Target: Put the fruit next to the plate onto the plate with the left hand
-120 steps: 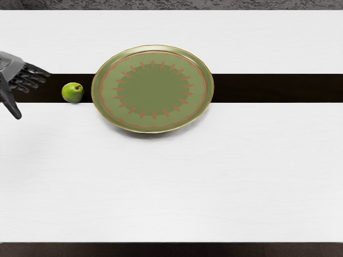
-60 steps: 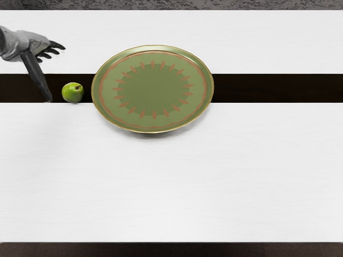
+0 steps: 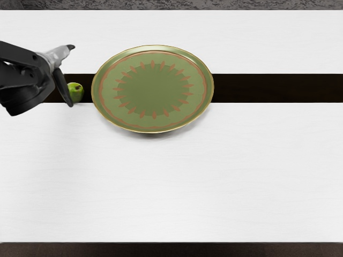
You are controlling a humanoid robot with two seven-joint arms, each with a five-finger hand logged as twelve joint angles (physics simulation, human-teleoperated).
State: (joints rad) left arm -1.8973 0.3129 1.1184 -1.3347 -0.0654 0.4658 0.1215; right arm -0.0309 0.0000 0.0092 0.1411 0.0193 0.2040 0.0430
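The small green fruit, rounded with a short stem on top, sits on the counter just beside the left rim of the plate, on the dark band that crosses the white surface. It looks close to touching the rim, though I cannot tell if it does. It has no clear long axis, so its orientation should matter little for a grasp.

The relation that counts is this: the fruit lies immediately to the right of the left hand, between the hand and the plate. One dark digit hangs down across the fruit's left side, hiding part of it. Another points up and to the right, above and clear of the fruit. The digits are spread apart and have hold of nothing; no grasp on the fruit shows.

The left arm comes in from the left edge, with the palm's bulk low and to the left of the fruit. The right hand does not show.

The plate is a broad green dish with a gold rim and a ring of reddish marks, and nothing lies on it. The lift onto it is not yet begun, in my judgement.
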